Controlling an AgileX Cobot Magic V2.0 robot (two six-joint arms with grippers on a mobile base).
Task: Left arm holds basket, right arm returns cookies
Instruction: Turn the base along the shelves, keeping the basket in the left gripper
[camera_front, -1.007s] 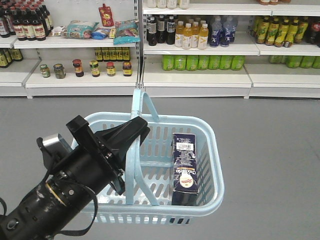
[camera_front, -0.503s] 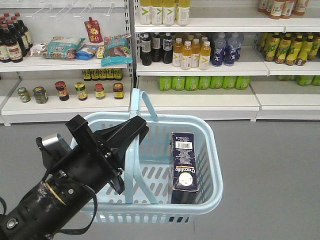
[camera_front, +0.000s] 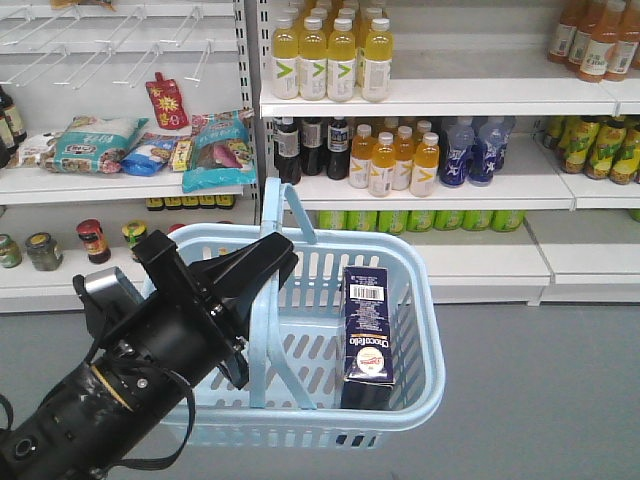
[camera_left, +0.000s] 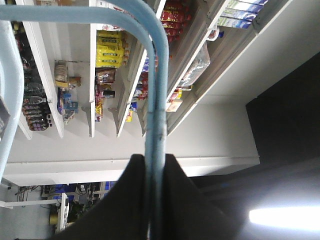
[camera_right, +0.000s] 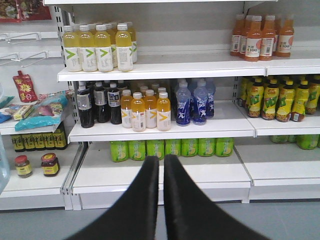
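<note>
My left gripper (camera_front: 275, 262) is shut on one hoop handle of the light blue basket (camera_front: 425, 300) and holds it up above the grey floor. The left wrist view shows the handle (camera_left: 156, 100) pinched between the black fingers of the left gripper (camera_left: 155, 165). The navy Chocofello cookies carton (camera_front: 368, 325) leans on end in the basket's right half, barcode up. My right gripper (camera_right: 161, 162) appears only in the right wrist view. Its fingers are almost touching, hold nothing, and point at the drink shelves.
White store shelves (camera_front: 400, 100) stand ahead with yellow, dark, orange, blue and green drink bottles. Snack packs (camera_front: 215, 150) and jars (camera_front: 90, 240) are on the left shelves. Bare wire hooks (camera_front: 110, 45) hang at top left. The floor (camera_front: 540, 400) is grey.
The shelves have come closer and shifted down in view. The basket, the carton and my left arm keep the same place in the frame.
</note>
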